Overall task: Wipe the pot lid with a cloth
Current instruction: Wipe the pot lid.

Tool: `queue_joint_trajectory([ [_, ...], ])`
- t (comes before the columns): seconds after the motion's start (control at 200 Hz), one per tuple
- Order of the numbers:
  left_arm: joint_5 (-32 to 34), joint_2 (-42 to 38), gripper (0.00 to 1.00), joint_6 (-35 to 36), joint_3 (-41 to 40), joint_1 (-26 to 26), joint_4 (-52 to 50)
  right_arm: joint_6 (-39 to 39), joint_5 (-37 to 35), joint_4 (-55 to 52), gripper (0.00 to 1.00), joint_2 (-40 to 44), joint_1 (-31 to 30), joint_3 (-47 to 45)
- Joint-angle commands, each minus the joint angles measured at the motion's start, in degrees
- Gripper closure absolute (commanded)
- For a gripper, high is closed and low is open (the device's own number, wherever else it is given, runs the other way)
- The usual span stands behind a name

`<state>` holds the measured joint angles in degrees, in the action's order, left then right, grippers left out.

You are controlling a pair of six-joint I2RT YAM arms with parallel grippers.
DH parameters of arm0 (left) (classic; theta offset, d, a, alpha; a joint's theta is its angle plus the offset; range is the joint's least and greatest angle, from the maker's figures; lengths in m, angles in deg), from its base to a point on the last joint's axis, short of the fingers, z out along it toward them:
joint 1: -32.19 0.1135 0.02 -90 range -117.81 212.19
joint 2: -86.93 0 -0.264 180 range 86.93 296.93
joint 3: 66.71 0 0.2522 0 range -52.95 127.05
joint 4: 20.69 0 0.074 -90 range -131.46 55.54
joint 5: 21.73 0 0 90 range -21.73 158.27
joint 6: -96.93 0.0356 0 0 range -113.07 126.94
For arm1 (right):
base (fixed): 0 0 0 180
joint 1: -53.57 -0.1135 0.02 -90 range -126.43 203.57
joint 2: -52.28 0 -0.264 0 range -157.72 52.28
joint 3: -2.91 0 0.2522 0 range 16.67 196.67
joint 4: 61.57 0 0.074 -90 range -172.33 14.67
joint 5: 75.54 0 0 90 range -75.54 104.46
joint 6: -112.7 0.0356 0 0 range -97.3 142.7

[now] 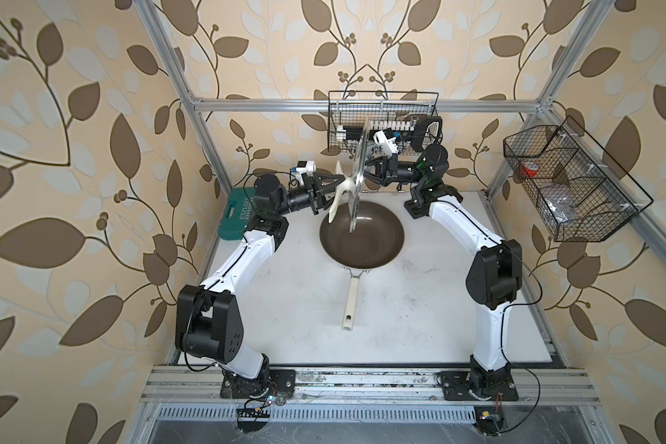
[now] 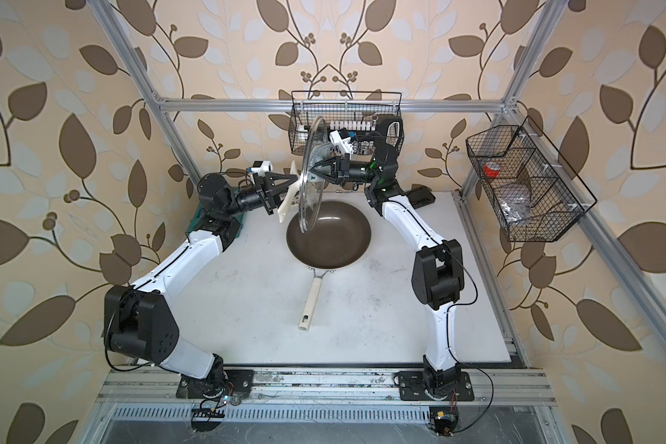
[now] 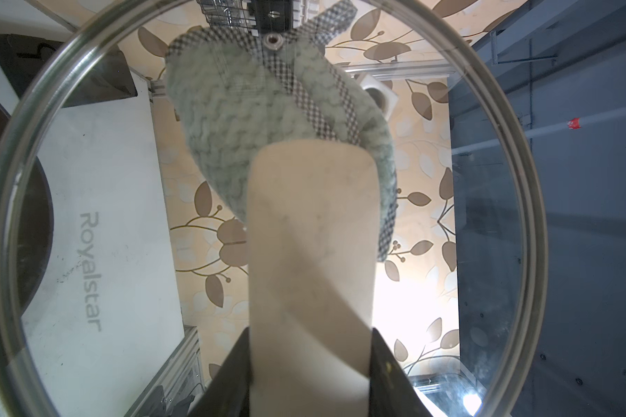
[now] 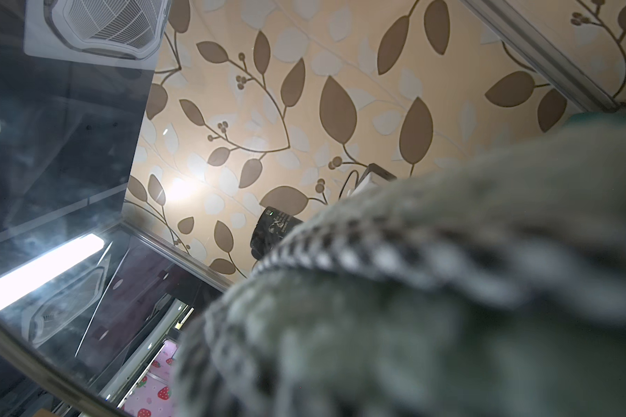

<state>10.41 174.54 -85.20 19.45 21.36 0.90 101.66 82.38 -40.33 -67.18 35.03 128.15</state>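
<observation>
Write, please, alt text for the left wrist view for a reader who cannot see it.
A clear glass pot lid fills the frame, its cream bar handle clamped between the black jaws of the left gripper. Through the glass, a grey-green knit cloth with checked trim lies against the lid's far side. A white table and a dark frying pan show behind.

Both top views were evenly, softly lit and sharp, with only faint shadows on the surface [image 1: 293,307]. In the left wrist view a white glare bleached a patch seen through the pot lid [image 3: 485,216]. In the right wrist view the cloth [image 4: 430,307], close to the lens, was heavily blurred, beside reflected strip lights [image 4: 44,270].
</observation>
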Motion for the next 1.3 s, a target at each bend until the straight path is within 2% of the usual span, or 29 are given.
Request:
queue_joint_trajectory([
  [0.0, -1.55, -4.56, 1.0, 1.24, 4.54, -1.3, 14.04, 0.4, -2.65, 1.32, 1.0, -1.74, -0.26, 0.16],
  [0.155, -1.29, -4.56, 1.0, 2.66, 5.12, -1.3, 12.57, -1.2, -2.79, 1.03, 1.0, -0.65, -0.35, -4.76],
  [0.25, -0.81, -6.77, 1.0, 6.65, 5.41, -1.23, 7.86, -2.86, -2.08, 0.38, 1.0, 1.67, -0.35, -9.33],
  [0.34, 0.29, -7.76, 1.0, 13.1, 5.99, -1.12, -0.19, -6.16, -1.52, -2.53, 1.0, 5.21, -0.35, -14.78],
  [0.475, 3.26, -9.2, 1.0, 27.05, 8.53, -1.12, -17.11, -12.76, -0.92, -9.18, 1.0, 11.69, -0.31, -22.83],
  [0.65, 7.45, -9.52, 1.0, 37.62, 10.03, -1.04, -29.31, -24.25, -1.55, -23.64, 1.0, 20.22, 0.65, -28.49],
  [0.865, 13.15, -8.66, 1.0, 54.73, 15.57, -0.95, -48.23, -42.22, -4.96, -51.67, 1.0, 27.54, 4.58, -26.64],
  [1.075, 16.44, -6.53, 1.0, 67.61, 21.57, -0.95, -60.13, -50.77, -7.45, -66.43, 1.0, 30.51, 9.24, -24.69],
  [1.135, 15.7, -5.45, 1.0, 72.8, 23.54, -1.25, -63.39, -54.84, -8.61, -72.07, 1.0, 30.28, 9.42, -22.71],
  [1.295, 19.36, -0.69, 1.0, 87.58, 30.5, -3.1, -75.74, -64.75, -13.96, -87.73, 1.0, 29.4, 9.36, -17.09],
])
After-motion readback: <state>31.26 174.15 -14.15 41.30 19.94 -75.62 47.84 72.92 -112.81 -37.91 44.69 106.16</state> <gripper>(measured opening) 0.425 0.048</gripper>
